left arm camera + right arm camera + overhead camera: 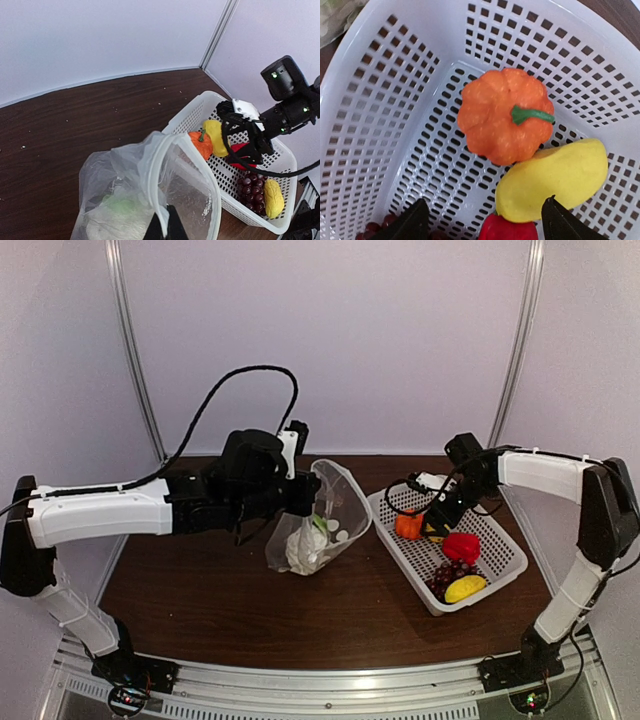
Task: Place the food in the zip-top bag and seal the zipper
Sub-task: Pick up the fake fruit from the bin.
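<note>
The clear dotted zip-top bag [325, 515] stands open at the table's middle, its pale zipper rim [155, 172] held up. The white and green cauliflower [303, 545] lies inside it. My left gripper [166, 231] is shut on the bag's mouth edge. My right gripper [485, 220] is open above the white mesh basket [500, 560], over the orange pumpkin [505, 115] and a yellow piece [555, 180]. The red pepper [461, 546], dark grape bunch [446, 573] and another yellow piece [465, 588] also lie in the basket.
The basket sits at the right, close to the bag's right side. The brown table [220, 600] ends at a metal rail at the near edge. White walls with metal strips stand behind.
</note>
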### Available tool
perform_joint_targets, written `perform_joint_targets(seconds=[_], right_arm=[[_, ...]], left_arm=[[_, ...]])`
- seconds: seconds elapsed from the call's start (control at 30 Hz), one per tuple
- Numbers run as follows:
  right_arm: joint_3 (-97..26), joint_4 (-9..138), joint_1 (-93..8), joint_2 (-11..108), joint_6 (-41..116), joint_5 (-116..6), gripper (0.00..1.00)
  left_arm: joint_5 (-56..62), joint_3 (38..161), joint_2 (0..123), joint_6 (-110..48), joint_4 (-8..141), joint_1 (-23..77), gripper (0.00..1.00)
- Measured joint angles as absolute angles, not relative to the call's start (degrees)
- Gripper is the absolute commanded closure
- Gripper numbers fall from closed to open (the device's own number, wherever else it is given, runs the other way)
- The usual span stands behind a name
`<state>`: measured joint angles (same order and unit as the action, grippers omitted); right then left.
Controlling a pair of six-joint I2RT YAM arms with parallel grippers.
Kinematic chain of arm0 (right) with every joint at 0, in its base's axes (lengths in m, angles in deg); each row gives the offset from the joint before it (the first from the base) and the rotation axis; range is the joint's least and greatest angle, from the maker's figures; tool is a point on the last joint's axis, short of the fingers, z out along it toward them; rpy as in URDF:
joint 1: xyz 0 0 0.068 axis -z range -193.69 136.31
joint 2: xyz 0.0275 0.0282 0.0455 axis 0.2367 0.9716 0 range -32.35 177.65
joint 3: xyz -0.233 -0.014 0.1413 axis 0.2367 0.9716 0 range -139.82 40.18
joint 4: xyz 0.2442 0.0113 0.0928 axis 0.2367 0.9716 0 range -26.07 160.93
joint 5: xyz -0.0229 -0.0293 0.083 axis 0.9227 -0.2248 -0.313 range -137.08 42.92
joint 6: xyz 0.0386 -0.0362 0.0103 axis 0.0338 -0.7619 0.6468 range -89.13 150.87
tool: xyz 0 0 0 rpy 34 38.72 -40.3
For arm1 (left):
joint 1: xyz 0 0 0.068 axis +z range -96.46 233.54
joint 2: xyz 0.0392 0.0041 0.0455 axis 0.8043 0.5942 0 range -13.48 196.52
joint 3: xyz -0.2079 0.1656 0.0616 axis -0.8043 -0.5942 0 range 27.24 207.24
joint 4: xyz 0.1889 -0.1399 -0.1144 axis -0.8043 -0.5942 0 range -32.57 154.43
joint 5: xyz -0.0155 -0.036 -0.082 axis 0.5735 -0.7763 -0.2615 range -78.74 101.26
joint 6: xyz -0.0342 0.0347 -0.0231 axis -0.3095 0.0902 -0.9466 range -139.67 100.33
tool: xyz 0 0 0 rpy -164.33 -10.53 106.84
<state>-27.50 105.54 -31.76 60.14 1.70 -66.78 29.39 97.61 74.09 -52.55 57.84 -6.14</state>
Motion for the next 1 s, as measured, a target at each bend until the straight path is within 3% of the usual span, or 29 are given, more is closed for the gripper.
perform_joint_targets(seconds=[0.13, 0.33, 0.5, 0.73, 1.0], right_arm=[[-32.86, 102.32, -31.69, 69.12, 3.69, -67.2, 0.01], [-37.78, 99.13, -31.69, 76.18, 7.01, -69.05, 0.01], [-38.56, 97.43, -31.72, 78.23, 8.78, -69.99, 0.1], [-38.28, 96.64, -31.72, 78.45, 10.42, -70.28, 0.38], [-34.08, 98.52, -31.67, 68.09, 10.03, -68.84, 0.43]], left_arm=[[29.15, 97.04, 73.71, -52.55, 57.87, -6.11, 1.0], [29.02, 96.61, 73.1, -52.57, 57.84, -6.11, 1.0], [28.98, 96.34, 73.08, -52.57, 57.89, -6.11, 1.0], [28.67, 96.34, 73.08, -52.57, 57.93, -6.11, 1.0], [27.89, 96.34, 73.1, -52.64, 58.15, -6.11, 1.0]])
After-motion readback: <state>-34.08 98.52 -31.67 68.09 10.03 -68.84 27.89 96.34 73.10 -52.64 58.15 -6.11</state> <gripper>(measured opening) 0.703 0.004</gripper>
